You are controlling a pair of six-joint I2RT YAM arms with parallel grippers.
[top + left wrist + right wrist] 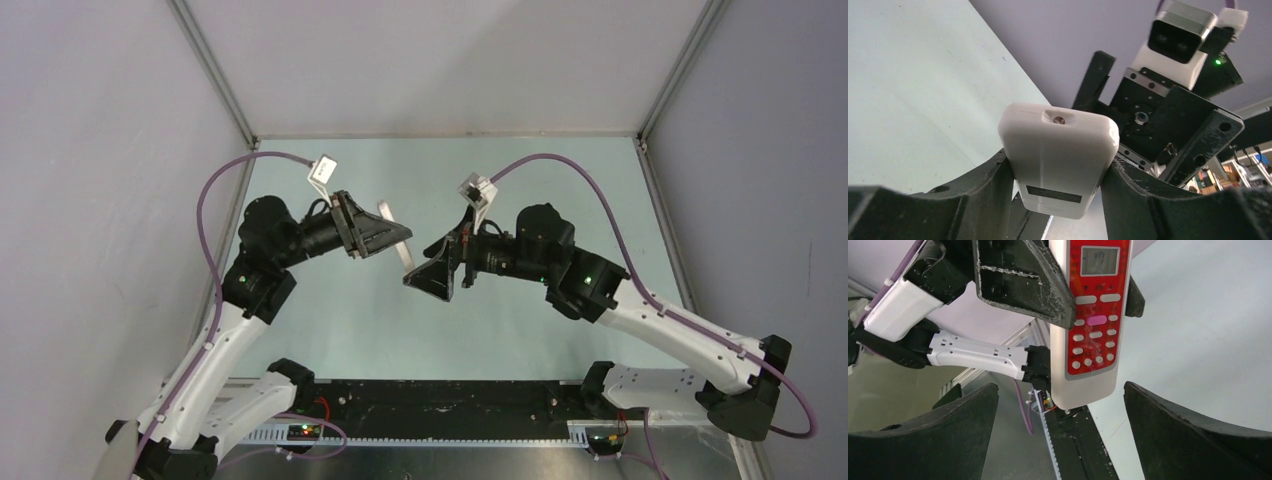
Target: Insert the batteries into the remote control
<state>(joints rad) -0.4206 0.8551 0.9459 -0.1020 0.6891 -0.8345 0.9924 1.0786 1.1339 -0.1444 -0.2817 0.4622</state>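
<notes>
smooth plastic remote control; matt table

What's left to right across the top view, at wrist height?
Left pincer, gripping the remote control → remote control, tilted → right pincer, open.

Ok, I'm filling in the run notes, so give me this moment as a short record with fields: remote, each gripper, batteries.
remote control: held in the air between the two arms, red button face toward the right wrist camera
left gripper: shut on the remote control, fingers on its side edges
right gripper: open, jaws spread wide facing the remote's lower end, no contact visible
batteries: not visible in any view
</notes>
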